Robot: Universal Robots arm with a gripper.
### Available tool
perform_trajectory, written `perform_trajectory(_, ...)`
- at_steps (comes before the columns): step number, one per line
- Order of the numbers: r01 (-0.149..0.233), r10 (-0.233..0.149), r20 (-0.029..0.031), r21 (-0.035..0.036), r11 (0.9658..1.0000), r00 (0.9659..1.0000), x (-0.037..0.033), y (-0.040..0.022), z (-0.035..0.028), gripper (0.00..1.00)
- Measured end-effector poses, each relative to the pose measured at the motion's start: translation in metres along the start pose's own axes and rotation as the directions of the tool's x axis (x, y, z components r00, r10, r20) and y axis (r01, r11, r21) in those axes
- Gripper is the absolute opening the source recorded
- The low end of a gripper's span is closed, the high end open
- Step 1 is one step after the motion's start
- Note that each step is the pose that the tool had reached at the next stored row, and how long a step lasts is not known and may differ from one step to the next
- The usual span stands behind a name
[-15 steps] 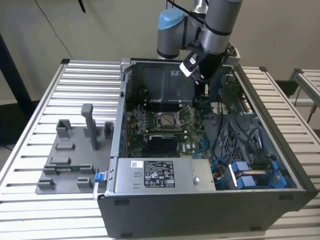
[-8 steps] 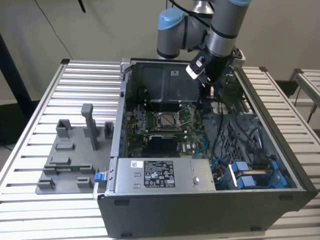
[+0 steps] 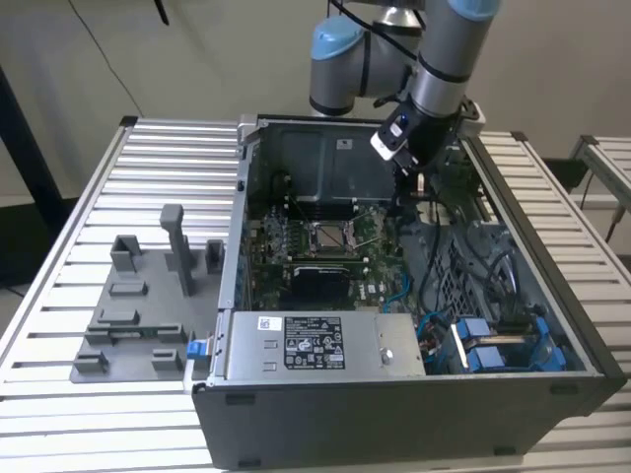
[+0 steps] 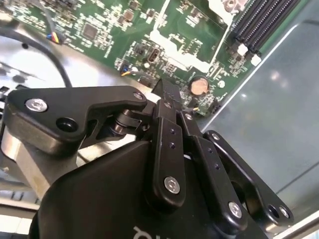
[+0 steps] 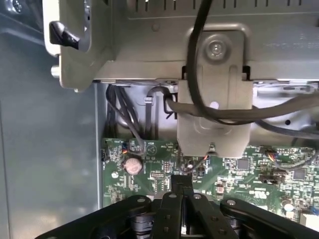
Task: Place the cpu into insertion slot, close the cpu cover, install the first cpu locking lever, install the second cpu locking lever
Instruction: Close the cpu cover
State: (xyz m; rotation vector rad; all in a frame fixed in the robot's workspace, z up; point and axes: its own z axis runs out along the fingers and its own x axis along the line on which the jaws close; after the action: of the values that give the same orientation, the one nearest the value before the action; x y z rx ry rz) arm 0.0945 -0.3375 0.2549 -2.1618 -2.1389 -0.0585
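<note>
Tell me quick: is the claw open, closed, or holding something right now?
Claw: closed, tips pressed together with nothing seen between them, over the green circuit board.

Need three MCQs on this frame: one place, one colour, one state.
1. The black two-finger gripper is where from the silver-rimmed square insertion slot? A. the exterior view's left B. the exterior view's right C. inside it
2. Colour of the flat circuit board? A. blue B. green C. red
3. The gripper's fingers are? A. spread wide B. together C. around a cable
Key: B, it hangs right of the slot; B, green in both wrist views; B, tips meet in both wrist views.
</note>
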Motion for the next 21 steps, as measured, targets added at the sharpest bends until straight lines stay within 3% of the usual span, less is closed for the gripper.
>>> perform_trajectory(5, 0.002, -0.002, -0.0053, 0.0002, 1.0, 1.0, 0.0087, 0.0002, 0.0078, 0.11)
perform_trajectory(9, 0.004, -0.004, -0.0053, 0.0004, 1.0, 1.0, 0.012, 0.0005, 0.0154, 0.11)
perform_trajectory(18, 0.015, -0.015, -0.0049, 0.0022, 0.9999, 0.9999, 0.012, 0.0009, 0.0318, 0.11)
perform_trajectory(21, 0.018, -0.018, -0.0045, 0.01, 0.9998, 0.9998, 0.0103, 0.0002, 0.0348, 0.11)
